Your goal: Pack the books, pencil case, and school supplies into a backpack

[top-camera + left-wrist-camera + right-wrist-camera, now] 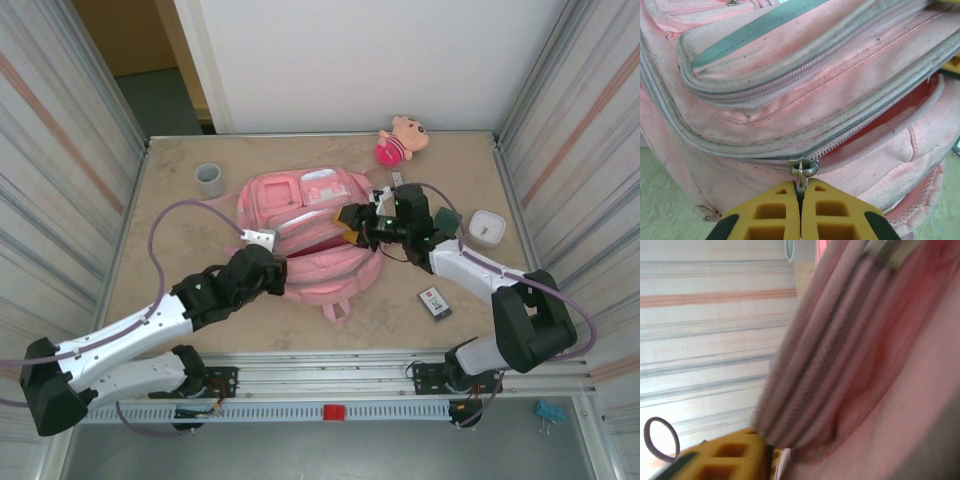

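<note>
1. Backpack, pink and lying flat on the bench, sits between the two claws, and we see its main compartment gaping to show a red lining.
2. We see the left claw pressed together on the metal zip pull at one end of the open zip track. The bag's pink pockets rise just beyond its yellow tips.
3. We find the right claw at the opposite end of the opening, against the bag's upper edge. From its wrist camera one yellow finger shows, with a fold of pink fabric touching its tip. We cannot tell whether this claw stands apart or grips the cloth.
4. We spot a small black piece with white markings on the bench, nearer to us than the right claw and off to its right, well apart from the bag.
5. We note a white rounded box to the right of the right claw, a pink plush doll beyond it near the back wall, and a grey cup beyond the left claw, to its left.
</note>
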Controlling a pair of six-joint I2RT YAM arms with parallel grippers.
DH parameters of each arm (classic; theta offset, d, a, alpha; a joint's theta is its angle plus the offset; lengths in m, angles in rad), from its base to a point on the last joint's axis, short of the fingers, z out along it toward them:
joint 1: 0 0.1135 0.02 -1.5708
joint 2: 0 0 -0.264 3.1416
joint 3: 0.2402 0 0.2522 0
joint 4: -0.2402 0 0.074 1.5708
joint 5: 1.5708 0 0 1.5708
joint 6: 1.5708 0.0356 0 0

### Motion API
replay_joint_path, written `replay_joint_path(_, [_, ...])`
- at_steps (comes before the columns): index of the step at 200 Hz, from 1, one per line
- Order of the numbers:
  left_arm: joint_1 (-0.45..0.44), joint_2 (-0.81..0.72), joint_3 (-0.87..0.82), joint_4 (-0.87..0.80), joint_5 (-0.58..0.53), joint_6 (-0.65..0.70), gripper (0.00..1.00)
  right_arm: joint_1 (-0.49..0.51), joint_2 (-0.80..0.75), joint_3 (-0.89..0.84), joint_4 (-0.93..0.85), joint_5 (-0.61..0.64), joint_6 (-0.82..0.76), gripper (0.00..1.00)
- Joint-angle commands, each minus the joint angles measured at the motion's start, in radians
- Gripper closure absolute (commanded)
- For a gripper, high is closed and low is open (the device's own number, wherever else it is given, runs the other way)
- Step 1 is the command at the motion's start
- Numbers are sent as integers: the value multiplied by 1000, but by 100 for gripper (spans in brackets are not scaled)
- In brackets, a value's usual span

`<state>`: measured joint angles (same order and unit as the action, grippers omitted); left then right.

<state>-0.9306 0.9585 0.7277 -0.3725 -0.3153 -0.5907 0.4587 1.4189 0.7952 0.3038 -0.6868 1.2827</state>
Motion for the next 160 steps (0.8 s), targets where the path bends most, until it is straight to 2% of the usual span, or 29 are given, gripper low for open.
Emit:
replay_joint_path(1, [2,-30,-22,90,-13,52,100,53,-7,28,9,65,12,44])
replay_joint_path(25, [1,-2,-6,143,30,87,100,157,-11,2,88,193,91,43])
replay_joint_path(43, [2,12,1,164,55,101,100,204,-6,4,99,274,94,45])
replay_joint_path(50, [1,13,1,167,58,103,100,212,-2,9,98,286,87,51])
replay_joint_path(61, [2,11,1,166,51,109,100,214,6,19,93,279,77,68])
replay_joint_path(73, [5,6,1,141,23,115,100,209,4,27,75,259,56,82])
replay_joint_path(86, [21,-5,1,93,-1,124,100,190,-10,38,46,219,17,89])
replay_joint_path(113, [122,-45,-26,34,40,154,100,137,-37,109,-70,77,-100,95])
replay_joint_path(160, [340,-107,-94,101,191,246,100,42,-67,256,-272,-144,-291,100])
